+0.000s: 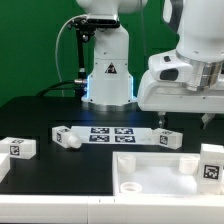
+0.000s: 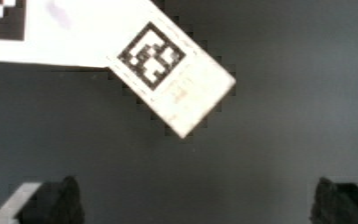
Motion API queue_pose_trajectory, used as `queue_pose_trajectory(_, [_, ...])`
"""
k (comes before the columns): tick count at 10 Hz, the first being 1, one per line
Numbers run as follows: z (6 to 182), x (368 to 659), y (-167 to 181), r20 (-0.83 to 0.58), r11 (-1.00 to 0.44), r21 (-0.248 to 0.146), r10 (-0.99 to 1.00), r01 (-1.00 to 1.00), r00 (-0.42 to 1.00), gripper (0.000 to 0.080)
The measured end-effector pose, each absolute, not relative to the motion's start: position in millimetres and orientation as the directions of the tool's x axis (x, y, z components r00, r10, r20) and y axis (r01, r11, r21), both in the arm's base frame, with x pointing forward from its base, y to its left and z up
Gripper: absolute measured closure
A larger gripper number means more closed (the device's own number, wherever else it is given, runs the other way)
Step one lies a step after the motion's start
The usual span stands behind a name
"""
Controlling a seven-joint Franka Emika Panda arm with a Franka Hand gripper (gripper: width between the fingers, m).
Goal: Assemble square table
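Observation:
The white tray-like tabletop [image 1: 150,175] lies at the front, to the exterior view's right. One white tagged leg [image 1: 210,163] stands at its right end. Three more legs lie on the black table: one at the far left [image 1: 20,148], one left of centre [image 1: 68,137] and one right of centre [image 1: 168,137]. My gripper [image 1: 190,105] hangs above that right-of-centre leg, clear of it. In the wrist view my gripper [image 2: 197,205] is open and empty, with its fingertips [image 2: 51,200] far apart over bare black table. A white tagged piece [image 2: 153,60] lies beyond them; I cannot tell which part it is.
The marker board [image 1: 105,133] lies flat at the table's middle, between two of the lying legs. The robot's white base [image 1: 108,70] stands behind it, with a black cable on its left side. The table's front edge runs just below the tabletop.

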State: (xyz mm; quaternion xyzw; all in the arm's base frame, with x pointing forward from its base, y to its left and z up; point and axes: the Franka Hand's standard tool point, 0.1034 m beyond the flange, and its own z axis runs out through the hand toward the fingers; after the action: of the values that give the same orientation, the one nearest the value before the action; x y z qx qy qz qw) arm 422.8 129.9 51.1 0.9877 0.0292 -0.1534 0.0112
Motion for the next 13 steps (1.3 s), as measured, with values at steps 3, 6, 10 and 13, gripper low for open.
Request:
queue_pose_trajectory(3, [51.8, 422, 117, -0.271, -0.986, -0.021, 0.164, 0.164, 0.949, 0.0151])
queue_pose_trajectory(6, [49.8, 414, 128, -0.276, -0.891, -0.008, 0.438, 0.454, 0.855, 0.0151])
queue_pose_trajectory(10, [48.4, 412, 132, -0.295, -0.838, 0.002, 0.521, 0.545, 0.801, 0.0151])
queue_pose_trajectory(13, [43.9, 398, 133, -0.446, -0.863, 0.08, 0.416, 0.499, 0.793, 0.0151])
